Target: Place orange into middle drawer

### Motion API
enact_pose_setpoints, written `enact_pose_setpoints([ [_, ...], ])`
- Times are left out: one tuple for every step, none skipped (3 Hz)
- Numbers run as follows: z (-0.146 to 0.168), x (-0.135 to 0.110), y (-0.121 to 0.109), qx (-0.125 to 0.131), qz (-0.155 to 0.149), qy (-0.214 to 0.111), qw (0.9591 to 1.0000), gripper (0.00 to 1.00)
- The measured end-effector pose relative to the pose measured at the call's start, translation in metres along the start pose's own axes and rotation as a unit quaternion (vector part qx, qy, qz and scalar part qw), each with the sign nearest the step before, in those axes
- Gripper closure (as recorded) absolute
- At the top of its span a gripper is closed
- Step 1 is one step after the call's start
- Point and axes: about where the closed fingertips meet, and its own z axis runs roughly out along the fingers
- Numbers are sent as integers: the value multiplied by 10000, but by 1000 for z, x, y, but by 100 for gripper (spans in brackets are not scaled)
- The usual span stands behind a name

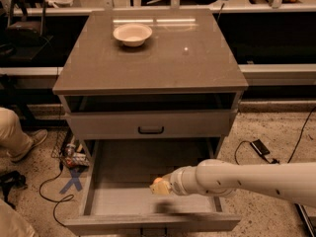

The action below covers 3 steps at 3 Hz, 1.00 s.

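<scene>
Above the middle drawer [116, 182], jaws of the gripper [162, 187] clasp the orange [156, 183].

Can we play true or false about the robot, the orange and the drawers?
1. The white bowl sits on top of the cabinet. True.
2. The orange lies in the bowl. False: the gripper holds it over the floor of the open middle drawer.
3. The top drawer, with the black handle, is pulled out. False: it is shut, and only the middle drawer is open.
4. The robot arm reaches in from the right side of the picture. True.
</scene>
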Motion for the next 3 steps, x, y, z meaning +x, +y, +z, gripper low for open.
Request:
enact_pose_setpoints([
  [35, 9, -14, -54, 411, -292, 9987, 75],
  [65, 10, -19, -211, 627, -527, 9964, 52],
  [83, 4, -20, -399, 682, -754, 9940, 21],
])
